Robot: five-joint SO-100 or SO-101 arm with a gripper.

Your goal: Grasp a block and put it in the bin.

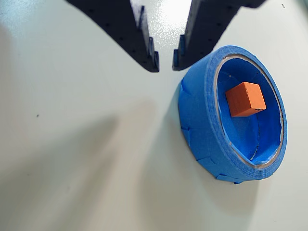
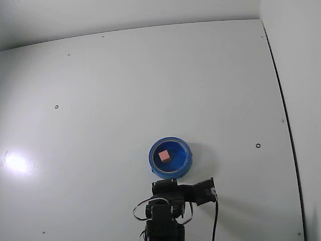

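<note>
The block (image 1: 245,99) is a small cube, orange in the wrist view and pink in the fixed view (image 2: 164,155). It lies inside the bin (image 1: 202,115), a round bright-blue ring with a thick rim, on the bin's floor and slightly tilted. My gripper (image 1: 166,62) enters the wrist view from the top, just left of the bin's rim and apart from the block. Its dark fingers stand a small gap apart with nothing between them. In the fixed view the bin (image 2: 181,163) sits just beyond my folded arm (image 2: 170,198).
The table is a plain white surface (image 2: 125,100) with a few small screw holes. A dark seam (image 2: 281,100) runs down its right side. A bright light reflection sits at the left.
</note>
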